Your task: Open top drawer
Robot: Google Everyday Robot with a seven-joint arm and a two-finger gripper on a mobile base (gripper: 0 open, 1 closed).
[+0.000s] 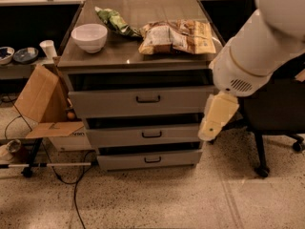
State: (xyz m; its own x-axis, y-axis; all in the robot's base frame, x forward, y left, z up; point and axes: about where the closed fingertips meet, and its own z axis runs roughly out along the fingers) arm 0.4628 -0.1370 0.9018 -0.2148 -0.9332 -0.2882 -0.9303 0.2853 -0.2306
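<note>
At left, shows a cardboard box point(40, 99), at centre the top drawer point(114, 102) beneath a white bowl point(89, 36) and snack bags point(176, 36), at right the gripper point(217, 117) by its right end, holding nothing visible, opening indiscernible.

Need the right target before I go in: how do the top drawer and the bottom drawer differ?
The top drawer has a taller front than the bottom drawer. The dark gap above the top drawer is wider than that above the bottom drawer. Both are grey with a black handle at centre. The gripper hangs at the top drawer's right end.
</note>
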